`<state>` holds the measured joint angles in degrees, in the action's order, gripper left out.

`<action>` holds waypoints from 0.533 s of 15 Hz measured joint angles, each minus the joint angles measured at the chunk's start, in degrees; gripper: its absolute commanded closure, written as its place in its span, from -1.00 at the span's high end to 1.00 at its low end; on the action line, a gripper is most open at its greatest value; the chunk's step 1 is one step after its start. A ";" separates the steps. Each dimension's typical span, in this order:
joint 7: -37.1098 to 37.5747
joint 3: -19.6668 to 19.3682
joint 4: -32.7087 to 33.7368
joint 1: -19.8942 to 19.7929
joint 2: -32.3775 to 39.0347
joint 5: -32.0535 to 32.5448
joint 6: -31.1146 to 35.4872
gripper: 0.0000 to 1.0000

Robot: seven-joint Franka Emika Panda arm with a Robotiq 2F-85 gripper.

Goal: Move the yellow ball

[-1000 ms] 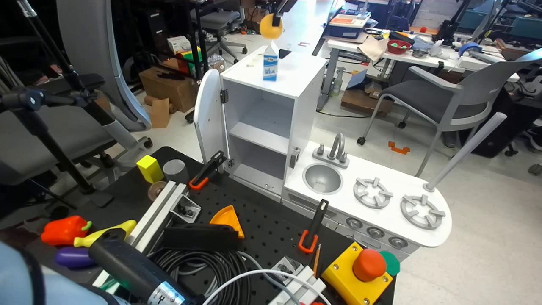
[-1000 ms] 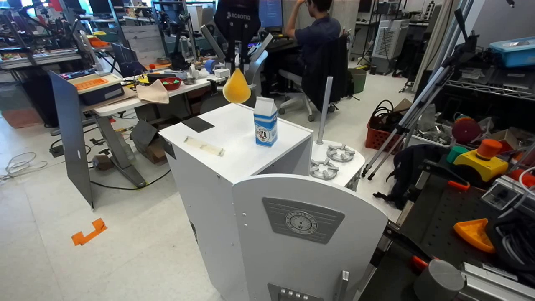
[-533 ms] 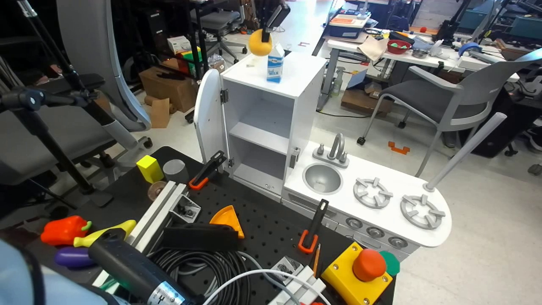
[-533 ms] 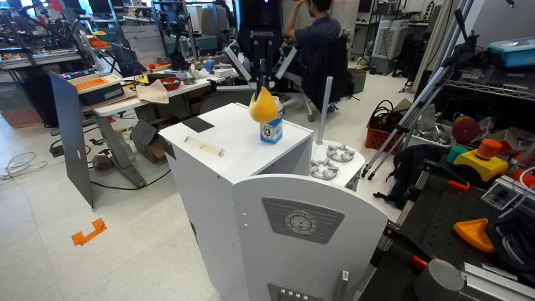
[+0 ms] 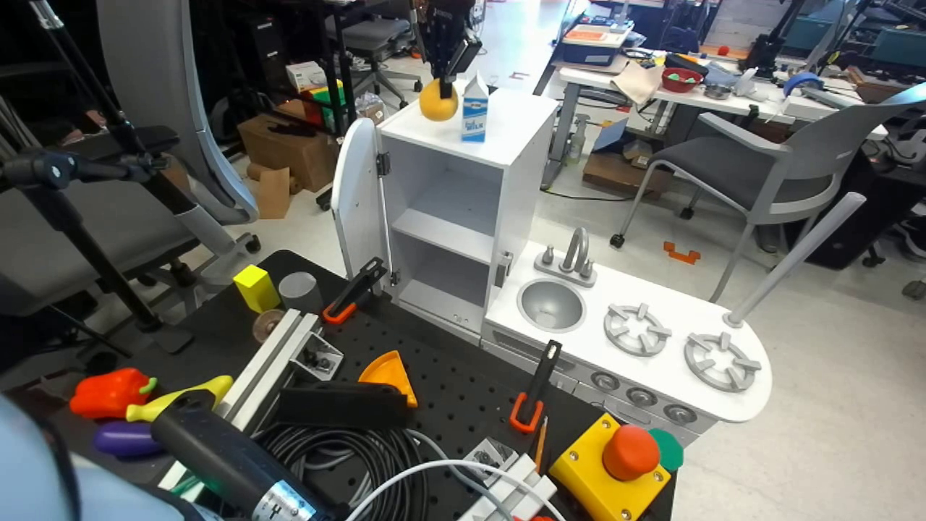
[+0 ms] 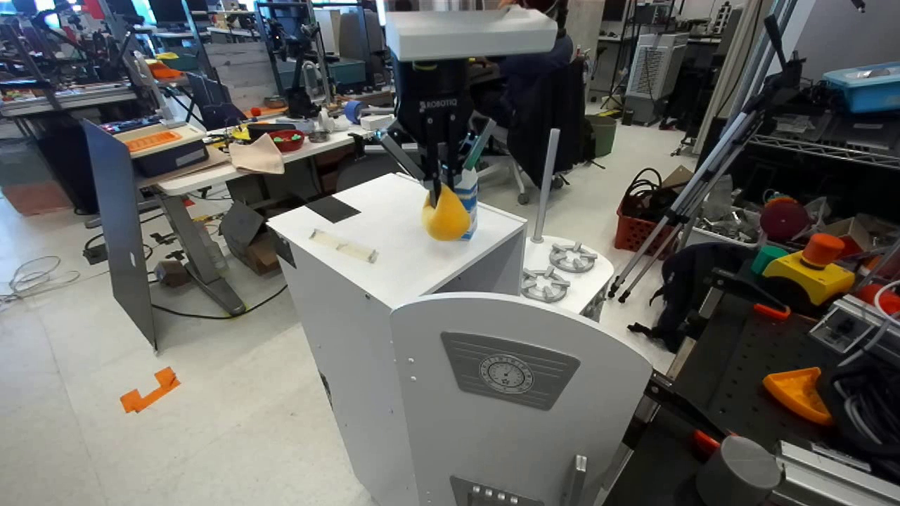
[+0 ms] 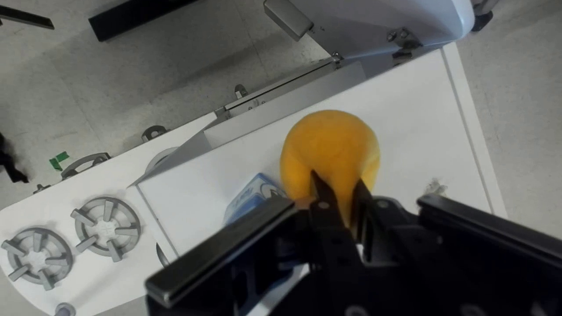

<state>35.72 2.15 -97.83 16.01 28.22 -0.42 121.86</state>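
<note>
The fingers (image 7: 324, 197) pinch the ball (image 6: 447, 218), squeezing its upper part into a narrow neck so that it looks like a pear. It is low at the white worktop (image 6: 390, 218) on the cabinet (image 5: 524, 181); whether its underside meets the surface, I cannot tell. In the wrist view the ball sits just inside the front edge, a thin white strip showing between the two.

On the stove side, room is tight: the carton (image 5: 474, 112) stands upright just beside the ball, and whether they touch is unclear. Past the carton the worktop ends in a side edge, with the stove (image 5: 678, 315), its sink (image 5: 551, 305) and burners (image 7: 108, 210) at a lower level beyond.

More room lies the opposite way, where a broader stretch of white runs to the other side edge. In an exterior view, tape (image 6: 343, 246) lies along that edge and a dark patch (image 6: 334, 209) by the back edge. Below the front edge, the open cabinet shows a shelf (image 5: 445, 235); the door (image 6: 506, 436) stands open at the corner away from the stove.
</note>
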 measured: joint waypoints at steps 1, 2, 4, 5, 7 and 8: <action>0.58 -0.01 0.00 0.36 0.29 0.77 0.76 -0.94; 1.14 -0.03 0.06 0.67 0.60 1.45 1.31 -0.94; 2.08 -0.05 0.39 1.08 1.31 2.35 1.97 -0.94; 2.46 -0.05 0.76 1.18 1.73 2.64 1.97 -0.94; 3.08 -0.07 1.69 1.21 2.72 3.06 1.97 -0.94; 3.27 -0.12 2.27 1.21 3.25 3.20 1.96 -0.94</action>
<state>38.98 2.03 -95.55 17.21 31.47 2.78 123.82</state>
